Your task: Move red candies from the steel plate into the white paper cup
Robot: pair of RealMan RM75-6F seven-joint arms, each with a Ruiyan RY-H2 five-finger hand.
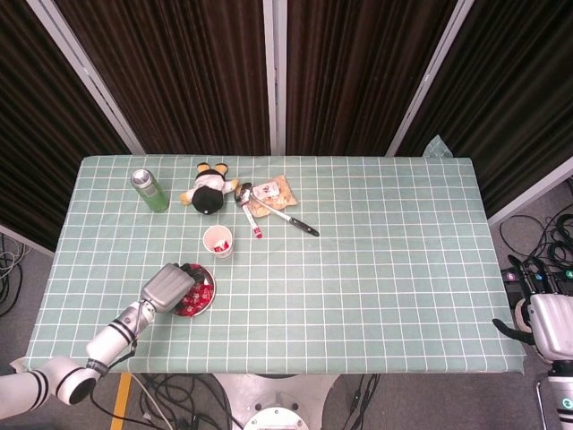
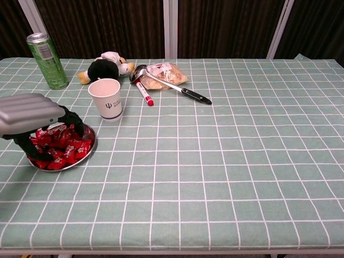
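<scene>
Red, shiny-wrapped candies are lying heaped on the steel plate under the left robot hand, whose grip I cannot tell.

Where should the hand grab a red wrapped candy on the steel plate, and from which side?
Judging by the heap, pinch a topmost red wrapped candy from straight above: the steel plate is shallow and the left hand already sits over it.

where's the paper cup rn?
Head view: paper cup stands left of centre, just behind the steel plate, in front of the plush toy.
</scene>
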